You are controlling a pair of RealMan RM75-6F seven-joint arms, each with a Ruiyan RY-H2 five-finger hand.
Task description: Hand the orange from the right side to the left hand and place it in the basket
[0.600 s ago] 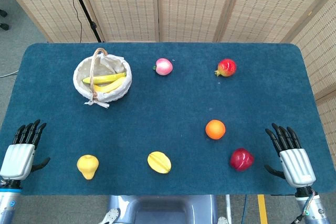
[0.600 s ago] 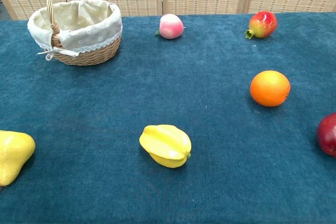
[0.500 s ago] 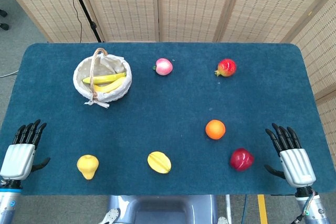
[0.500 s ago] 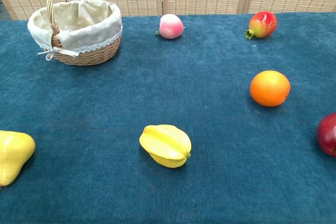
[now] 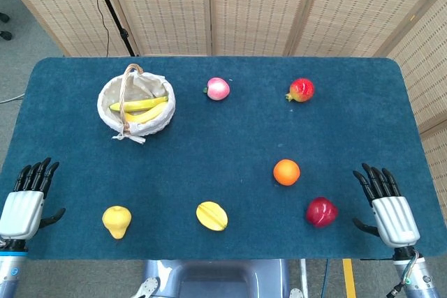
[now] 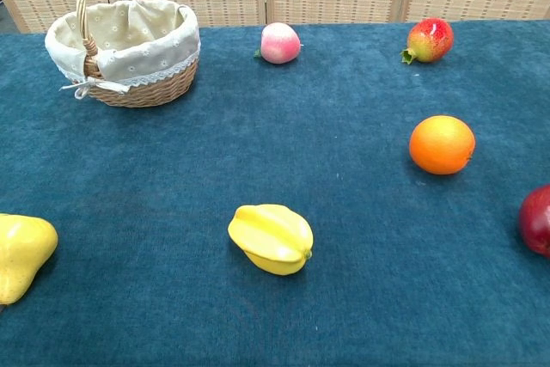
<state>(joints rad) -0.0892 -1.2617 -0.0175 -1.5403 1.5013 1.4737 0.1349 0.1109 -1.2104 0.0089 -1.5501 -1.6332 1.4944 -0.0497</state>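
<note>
The orange [image 5: 286, 172] lies on the blue table, right of centre; the chest view shows the orange [image 6: 442, 144] at its right side. The cloth-lined wicker basket [image 5: 162, 116] stands at the back left with bananas inside, and the basket [image 6: 155, 83] appears at the chest view's top left. My right hand [image 5: 387, 204] is open at the table's front right edge, well right of the orange. At the front left edge my left hand [image 5: 28, 198] is open and holds nothing. Neither hand shows in the chest view.
A dark red apple [image 5: 321, 211] lies between the orange and my right hand. A yellow starfruit [image 5: 211, 215] and a yellow pear [image 5: 116, 221] sit near the front. A pink peach [image 5: 218, 88] and a red pomegranate [image 5: 301, 90] lie at the back.
Both hands have slipped slightly toward the table's front edge. The fruits and the basket have not moved.
</note>
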